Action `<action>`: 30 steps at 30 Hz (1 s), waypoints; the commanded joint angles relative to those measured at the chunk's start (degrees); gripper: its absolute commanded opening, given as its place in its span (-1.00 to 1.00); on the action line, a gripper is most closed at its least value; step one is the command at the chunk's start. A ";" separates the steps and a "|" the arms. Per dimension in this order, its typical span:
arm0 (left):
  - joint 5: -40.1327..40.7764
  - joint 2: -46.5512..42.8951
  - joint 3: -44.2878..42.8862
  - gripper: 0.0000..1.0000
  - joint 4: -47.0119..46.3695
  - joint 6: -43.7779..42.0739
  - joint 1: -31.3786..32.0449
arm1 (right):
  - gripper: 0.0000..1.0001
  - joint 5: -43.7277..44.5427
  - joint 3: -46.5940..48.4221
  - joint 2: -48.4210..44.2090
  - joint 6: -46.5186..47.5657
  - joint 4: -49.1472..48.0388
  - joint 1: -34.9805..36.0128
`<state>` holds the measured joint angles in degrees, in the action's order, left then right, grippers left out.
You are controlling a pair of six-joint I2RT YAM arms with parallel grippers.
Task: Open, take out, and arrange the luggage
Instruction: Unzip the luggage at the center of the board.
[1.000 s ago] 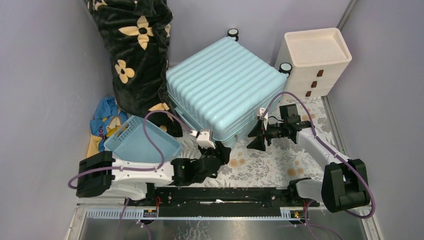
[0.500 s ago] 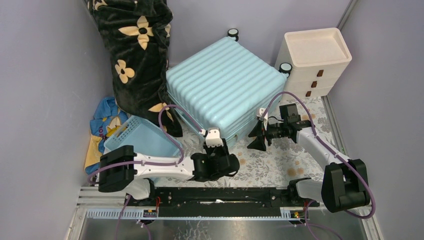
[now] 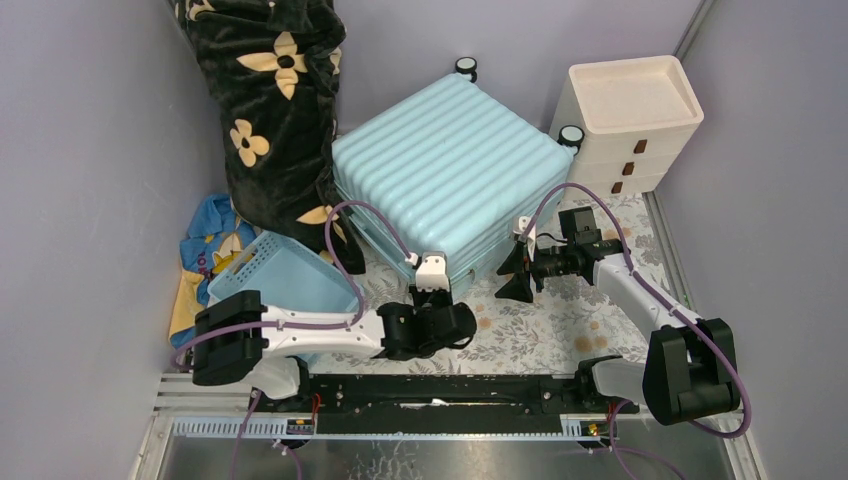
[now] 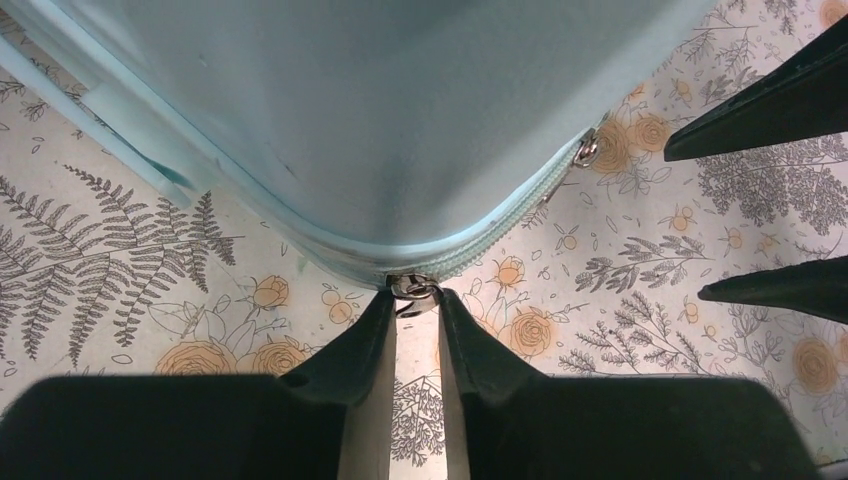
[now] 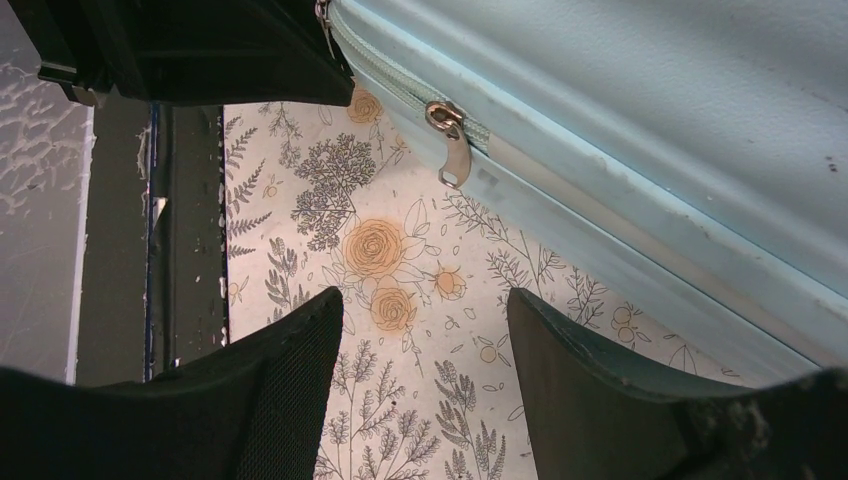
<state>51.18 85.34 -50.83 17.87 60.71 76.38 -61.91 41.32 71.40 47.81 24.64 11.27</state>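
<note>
The pale aqua ribbed luggage [image 3: 445, 175] lies flat and closed on the floral mat, wheels toward the back wall. My left gripper [image 4: 415, 296] is at its near corner, fingers closed on a silver zipper pull [image 4: 413, 289] of the corner zip; in the top view it is under the corner [image 3: 445, 300]. A second zipper pull [image 5: 447, 140] hangs on the side zip, also in the left wrist view [image 4: 586, 150]. My right gripper [image 5: 425, 300] is open and empty, just right of the near corner [image 3: 512, 270], a little off the shell.
A small blue plastic basket [image 3: 280, 280] sits left of the luggage over colourful cloth [image 3: 205, 235]. A black flowered blanket [image 3: 270, 90] hangs at the back left. A cream drawer unit [image 3: 625, 120] stands at the back right. Walls close in on both sides.
My left arm lowered and turned its gripper a little at the luggage's near corner and closed it on the zipper pull. The right arm stayed still.
</note>
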 commanded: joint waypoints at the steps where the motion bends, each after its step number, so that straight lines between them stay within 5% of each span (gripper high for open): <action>1: 5.89 -3.85 1.73 -0.58 -1.08 -5.55 -2.11 | 0.36 -0.06 2.50 -0.38 1.67 0.88 0.51; 13: 1.88 -8.42 6.79 -0.43 -6.53 -10.42 -4.32 | 0.36 -0.29 2.78 -0.47 2.37 1.86 0.42; 30: -0.29 -14.87 13.70 -0.48 -12.69 -16.00 -7.03 | 0.36 -0.76 2.98 -0.12 3.00 2.82 0.51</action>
<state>43.16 73.43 -39.57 7.25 47.99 72.47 -61.95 42.04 71.40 49.52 26.61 11.27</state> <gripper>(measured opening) 0.280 0.683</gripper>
